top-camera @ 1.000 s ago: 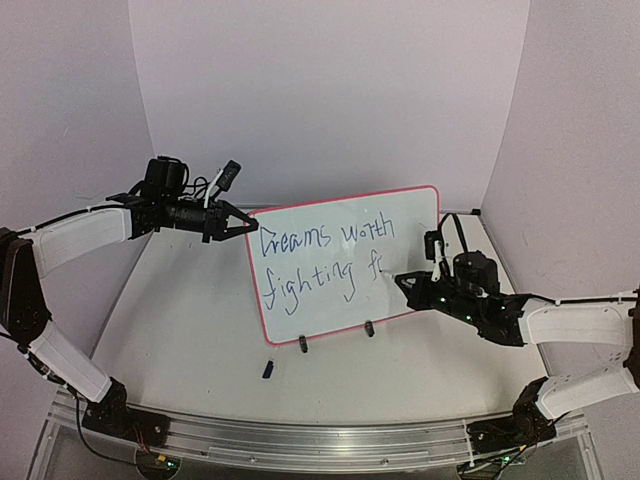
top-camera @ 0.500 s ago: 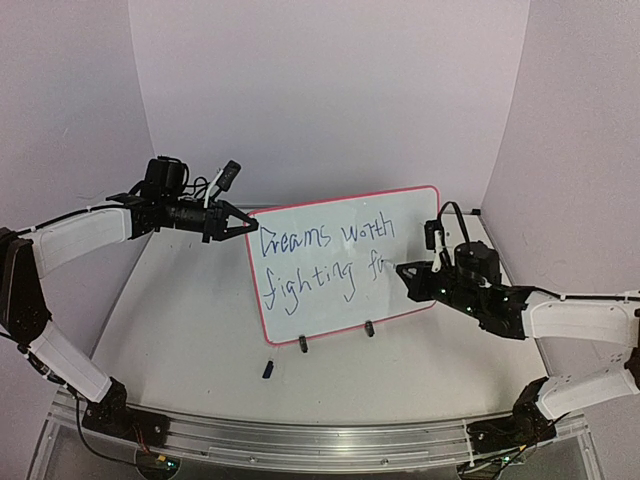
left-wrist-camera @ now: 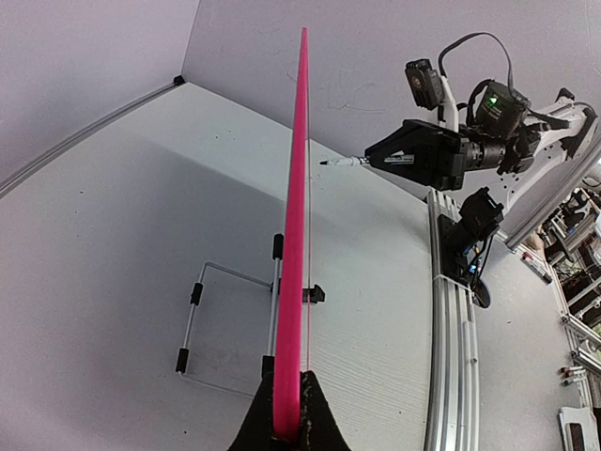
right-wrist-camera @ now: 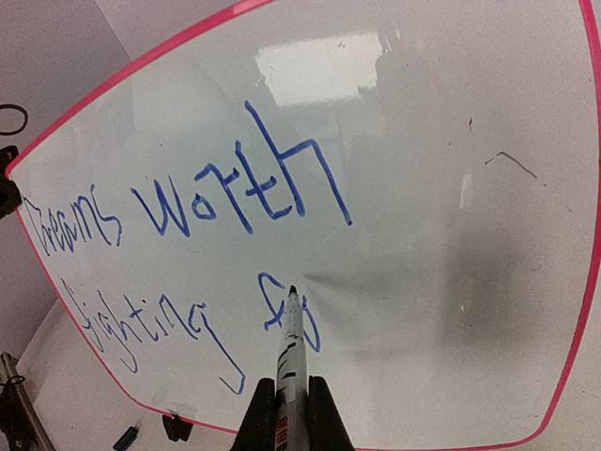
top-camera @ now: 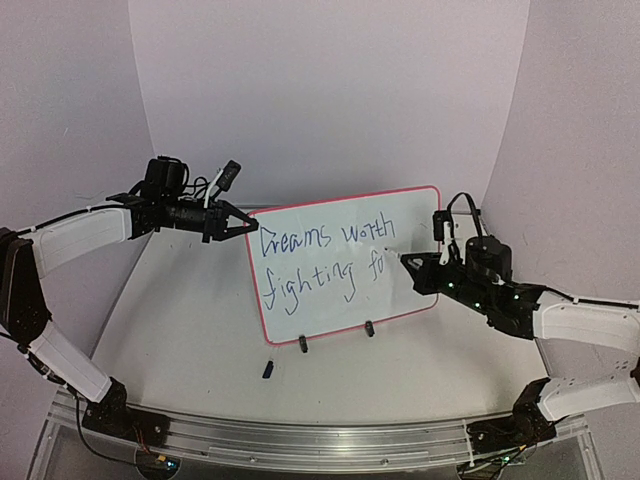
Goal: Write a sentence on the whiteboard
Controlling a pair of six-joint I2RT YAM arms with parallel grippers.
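Right claw (top-camera: 412, 268): shifted right and farther off since a second ago; clamped on a slim white-bodied marker (right-wrist-camera: 289, 349), tip by the blue "fo". Whiteboard (top-camera: 405, 215): glossy white rectangle, thin pink rim, rounded corners, standing mid-bench (top-camera: 180, 330) on black clip feet (top-camera: 303, 343). Left claw (top-camera: 240, 227): pinching its far-left rim.

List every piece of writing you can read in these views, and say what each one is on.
"Dreams worth": top line, handwritten in blue on the whiteboard.
"fighting fo": second line on the same board, its last word unfinished, with the marker tip at the "o".
Print on the marker's barrel: too blurred to read.
No other readable text in any view.
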